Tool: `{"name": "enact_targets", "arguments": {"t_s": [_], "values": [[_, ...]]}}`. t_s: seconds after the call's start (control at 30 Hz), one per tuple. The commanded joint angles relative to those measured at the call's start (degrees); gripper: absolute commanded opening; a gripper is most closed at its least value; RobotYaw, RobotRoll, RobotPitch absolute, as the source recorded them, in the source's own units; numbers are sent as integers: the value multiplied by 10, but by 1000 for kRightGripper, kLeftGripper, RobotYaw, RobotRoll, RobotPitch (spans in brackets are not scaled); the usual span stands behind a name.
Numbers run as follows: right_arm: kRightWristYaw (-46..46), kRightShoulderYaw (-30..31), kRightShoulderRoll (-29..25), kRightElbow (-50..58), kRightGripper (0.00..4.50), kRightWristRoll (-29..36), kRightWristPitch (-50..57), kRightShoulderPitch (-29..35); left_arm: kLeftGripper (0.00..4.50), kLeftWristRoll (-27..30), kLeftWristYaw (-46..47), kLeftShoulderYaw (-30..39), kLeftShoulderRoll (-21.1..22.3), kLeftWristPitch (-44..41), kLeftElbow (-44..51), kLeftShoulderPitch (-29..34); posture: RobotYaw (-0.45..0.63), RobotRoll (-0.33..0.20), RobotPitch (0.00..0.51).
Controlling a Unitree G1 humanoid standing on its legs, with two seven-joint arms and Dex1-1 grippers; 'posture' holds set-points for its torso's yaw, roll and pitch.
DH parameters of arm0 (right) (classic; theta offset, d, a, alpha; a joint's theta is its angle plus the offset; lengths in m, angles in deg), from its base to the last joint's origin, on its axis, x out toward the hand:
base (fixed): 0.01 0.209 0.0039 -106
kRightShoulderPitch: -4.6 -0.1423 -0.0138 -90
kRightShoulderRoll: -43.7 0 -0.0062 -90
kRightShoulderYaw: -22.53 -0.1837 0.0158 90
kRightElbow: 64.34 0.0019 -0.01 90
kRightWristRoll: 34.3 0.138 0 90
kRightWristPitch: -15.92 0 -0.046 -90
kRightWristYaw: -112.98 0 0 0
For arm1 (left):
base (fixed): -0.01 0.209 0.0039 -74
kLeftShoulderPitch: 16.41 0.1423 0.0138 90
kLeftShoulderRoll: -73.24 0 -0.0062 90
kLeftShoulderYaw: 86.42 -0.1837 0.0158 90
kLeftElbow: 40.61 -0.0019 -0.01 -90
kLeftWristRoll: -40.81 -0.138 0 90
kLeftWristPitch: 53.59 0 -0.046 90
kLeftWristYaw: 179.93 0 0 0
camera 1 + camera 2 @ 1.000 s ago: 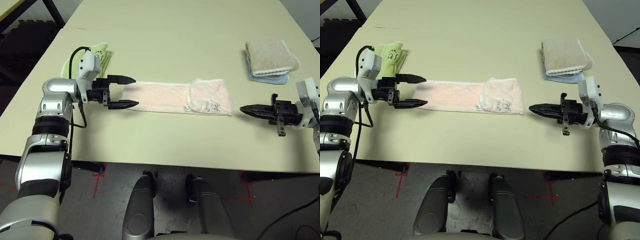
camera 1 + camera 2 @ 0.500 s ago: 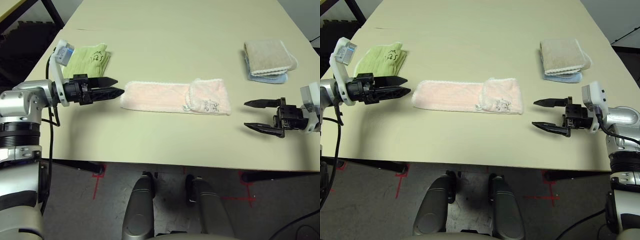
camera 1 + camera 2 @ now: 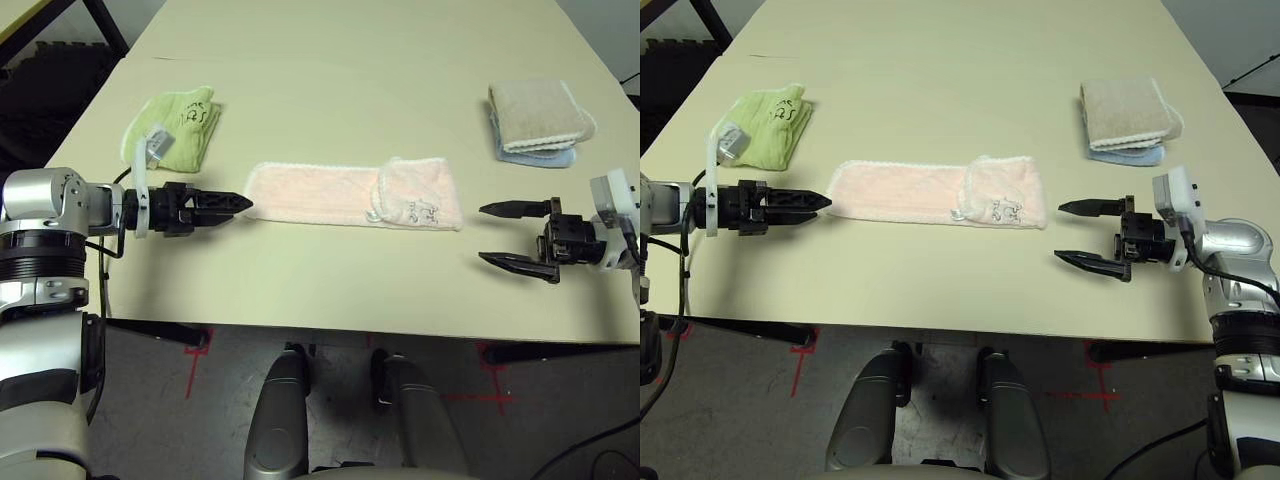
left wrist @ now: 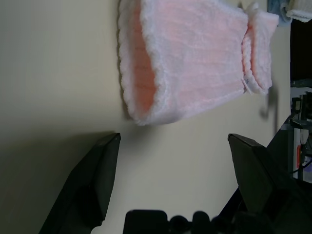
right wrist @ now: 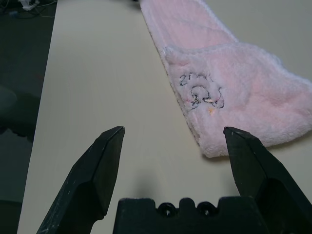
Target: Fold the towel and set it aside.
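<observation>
The towel (image 3: 355, 195) lay folded into a strip between both grippers: left gripper (image 3: 238, 202) just beside its end, right gripper (image 3: 484, 235) near the other, both spread wide, empty.

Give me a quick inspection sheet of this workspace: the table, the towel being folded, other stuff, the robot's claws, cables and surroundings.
Surface: pale yellowish table, flat and unmarked where bare.
Job's things: pink towel lies in a long folded strip, its right end doubled over with a small embroidered motif on top; neither gripper touches it.
Clutter: green towel at the far left; beige towel stacked on a blue towel at the far right.
Grippers: left gripper open, just off the strip's left end; right gripper open, off its right end.
Cables: black cable along the left wrist; another cable on the right forearm.
Surroundings: grey floor with red tape marks under the table.
</observation>
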Motion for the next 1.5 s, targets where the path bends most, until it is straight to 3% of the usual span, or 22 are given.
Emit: {"name": "enact_targets", "arguments": {"t_s": [0.03, 0.47, 1.07, 1.2, 1.47, 1.5], "values": [[-2, 1, -4, 14, 4424, 3, 3, 13, 4500, 11, 13, -10, -13, -13, -7, -3, 96, 0, 220], [-14, 0, -4, 32, 4424, 4, 7, 29, 4500, 9, 85, 59, -76, 28, -58, -26, 81, 0, 228], [-13, 6, -5, 23, 4424, -1, 7, 17, 4500, 3, 129, 83, -86, 74, -97, -30, 85, 0, 231], [-13, 7, -5, 26, 4500, -2, 9, 15, 3199, 5, 137, 87, -87, 73, -101, -31, 85, 0, 232], [-14, 8, -6, 29, 4500, -2, 12, 14, 186, 12, 169, 115, -95, 85, -105, -35, 88, 0, 231], [-16, 8, -5, 27, 4500, -2, 13, 13, 58, 12, 175, 121, -97, 90, -103, -37, 90, 0, 231]]}}
